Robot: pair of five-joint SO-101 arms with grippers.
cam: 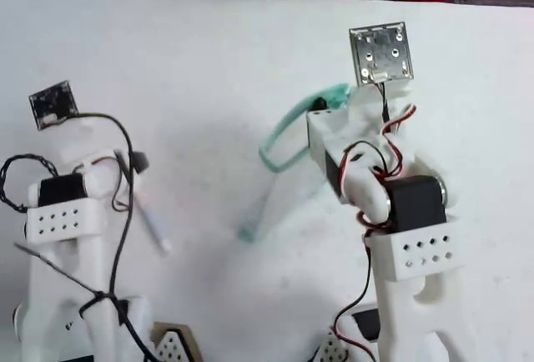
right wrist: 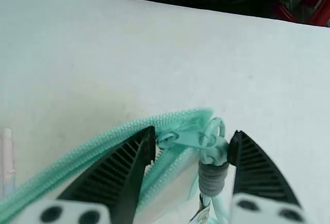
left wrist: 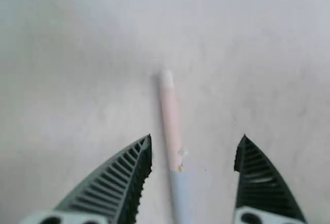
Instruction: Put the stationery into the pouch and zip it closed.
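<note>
The pen (left wrist: 170, 115) lay lengthwise, near to far, between the left gripper's (left wrist: 195, 138) spread jaws, while the right gripper (right wrist: 193, 131) held the pouch's (right wrist: 93, 146) zipper pull (right wrist: 211, 144)

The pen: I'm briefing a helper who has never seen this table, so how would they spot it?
On the white table, look under the left arm, where the left gripper hangs open. The pen lies flat just beneath it: a slim pale stick, pink at one end and bluish at the other, unlike the mint-zippered pouch by the other arm.
</note>
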